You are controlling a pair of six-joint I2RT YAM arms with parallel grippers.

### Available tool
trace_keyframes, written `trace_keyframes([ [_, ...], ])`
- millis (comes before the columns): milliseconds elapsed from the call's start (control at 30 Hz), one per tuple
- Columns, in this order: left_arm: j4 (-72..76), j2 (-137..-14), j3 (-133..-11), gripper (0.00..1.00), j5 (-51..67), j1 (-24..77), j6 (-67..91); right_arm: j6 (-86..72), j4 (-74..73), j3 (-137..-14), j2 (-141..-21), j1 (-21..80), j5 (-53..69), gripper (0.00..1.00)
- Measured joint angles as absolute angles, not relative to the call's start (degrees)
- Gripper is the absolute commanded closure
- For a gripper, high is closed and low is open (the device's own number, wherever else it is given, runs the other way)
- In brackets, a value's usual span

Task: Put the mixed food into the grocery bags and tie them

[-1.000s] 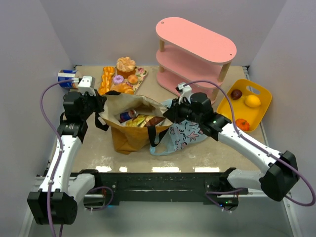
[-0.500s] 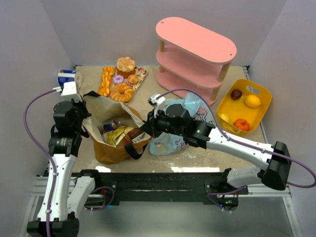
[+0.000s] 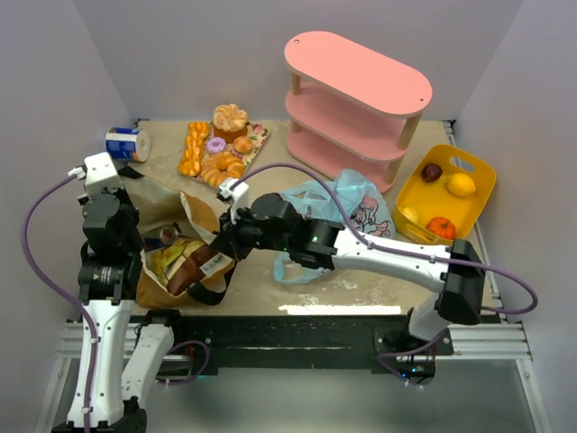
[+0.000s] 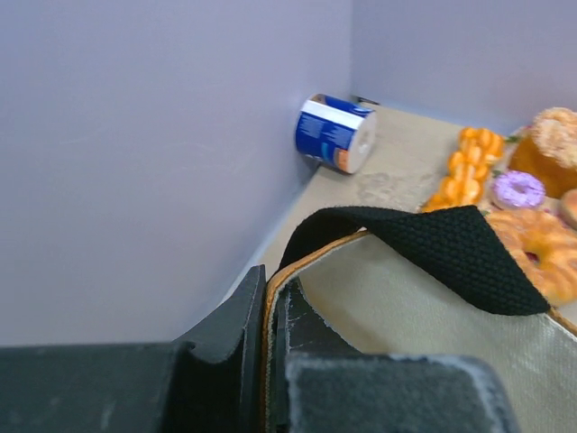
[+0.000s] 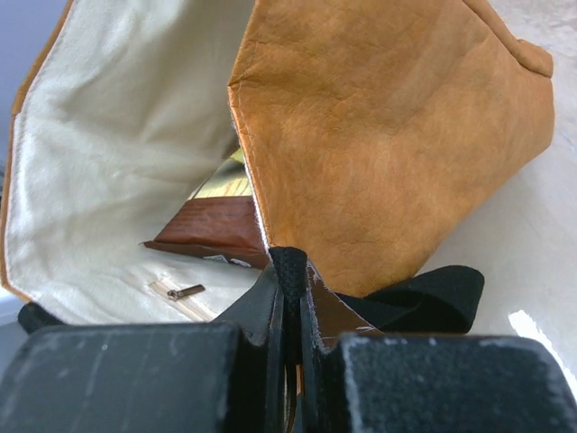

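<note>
- Top external view, nearest the arm bases: tan canvas tote [image 3: 171, 287] slumped on the table [image 3: 379, 280]. Its mouth gapes and the cream lining shows. A shiny snack packet [image 3: 169, 259] and a dark brown item [image 3: 191, 275] lie inside.
- Left gripper [image 4: 268, 307]: jaws pressed together on the tote's left rim, with the orange-edged fabric pinched between them. A black strap [image 4: 433, 253] arches just beyond the pinch.
- Right gripper [image 5: 290, 271]: jaws pressed together on the tote's right edge, with black webbing caught between the fingers.
- Right of the tote: light-blue plastic bag [image 3: 347, 212], thin, translucent and crumpled, with pink cartoon prints. It lies partly under the right arm.
- Farther right of the tote: yellow basket [image 3: 478, 171] holding fruits [image 3: 461, 184].
- Behind the tote: pastry tray [image 3: 257, 135]. A blue-and-white can [image 3: 126, 144] lies on its side, behind and to the left.
- Well behind and right of the tote: pink shelf [image 3: 356, 77].
</note>
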State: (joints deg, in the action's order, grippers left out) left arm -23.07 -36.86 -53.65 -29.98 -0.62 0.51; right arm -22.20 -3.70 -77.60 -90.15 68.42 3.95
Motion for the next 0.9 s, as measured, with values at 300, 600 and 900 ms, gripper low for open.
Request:
trace_keyframes([
  [300,-16.5,-38.9,-51.2,1.00,-35.9,-0.6,-3.1,-19.9,-4.4,-89.8,-101.6,68.6,1.4,1.00],
  [600,-14.0,-47.3,-50.9,0.83,-36.8,-0.8,-4.2,-20.4,-7.4,-103.0,-113.1,68.5,-2.8,1.00],
  [900,-17.3,-48.4,-57.1,0.05,-36.2,-1.0,-4.0,-21.9,-8.3,-115.7,-122.1,68.5,-5.3,0.87],
])
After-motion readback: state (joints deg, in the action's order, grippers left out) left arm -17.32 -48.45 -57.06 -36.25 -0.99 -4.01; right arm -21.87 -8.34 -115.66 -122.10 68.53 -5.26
